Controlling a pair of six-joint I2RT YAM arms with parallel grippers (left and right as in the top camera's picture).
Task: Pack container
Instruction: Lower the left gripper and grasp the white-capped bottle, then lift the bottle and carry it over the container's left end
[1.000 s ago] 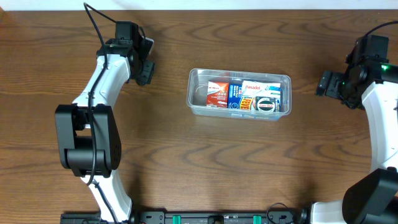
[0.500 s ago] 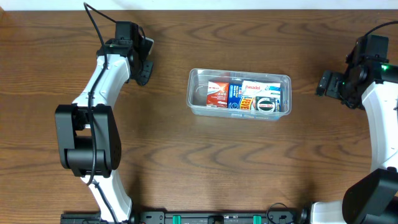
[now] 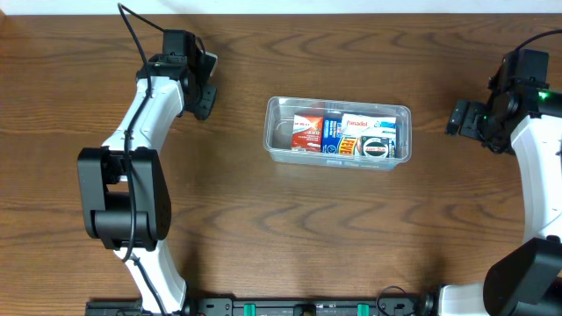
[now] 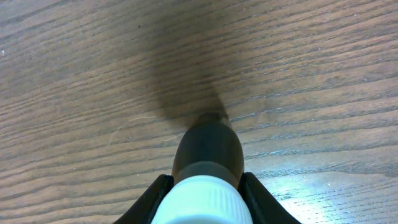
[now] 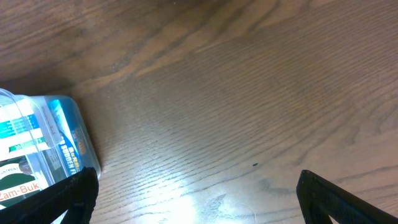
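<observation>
on the table (image 3: 290, 228), a clear shallow container (image 3: 279, 132) full of boxes (image 3: 307, 133)

From straight above we see the whole table (image 3: 281, 246). Our left wrist camera looks closely down a bottle (image 4: 208, 146) at bare wood; the right one shares the tub (image 5: 81, 143), lower left, with the overhead.

The worktop (image 3: 263, 228) is mid-brown wood with darker, wavy grain. The container (image 3: 277, 132) is clear. Inside it are a red-and-white box (image 3: 306, 132), a blue box (image 3: 331, 133) and a white box (image 3: 369, 123) with red lettering. The bottle (image 4: 208, 149) is dark brown with a white cap (image 4: 200, 202). The left arm (image 3: 140, 123) and right arm (image 3: 537, 149) are white with black joints. The left end effector (image 3: 205, 98) and right end effector (image 5: 198, 194) are black.
</observation>
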